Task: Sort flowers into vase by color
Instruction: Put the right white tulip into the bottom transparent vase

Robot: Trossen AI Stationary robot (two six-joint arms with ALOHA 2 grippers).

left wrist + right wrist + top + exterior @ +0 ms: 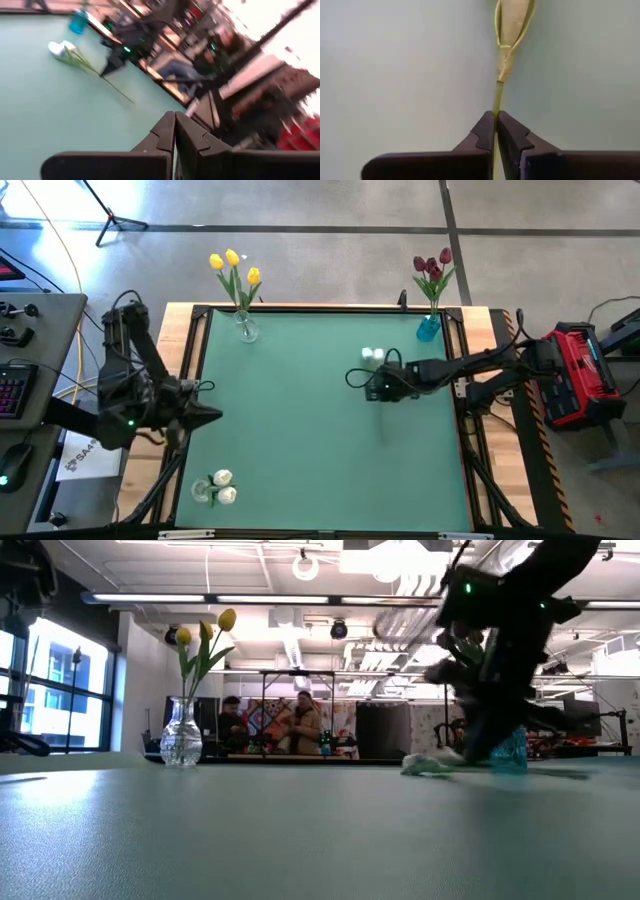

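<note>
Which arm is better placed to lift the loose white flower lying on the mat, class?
The right. Its gripper is already shut on the white flower's stem down on the mat, while the left gripper sits shut at the mat's left edge.

Two vases point(246, 330) point(429, 327) stand at the table's point(300, 410) far edge, a third point(205, 491) near its front-left corner.

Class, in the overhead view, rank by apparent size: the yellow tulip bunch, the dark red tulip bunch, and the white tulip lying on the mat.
1-2. yellow tulip bunch and dark red tulip bunch: too alike to separate.
3. white tulip, mostly hidden under the right gripper.
</note>
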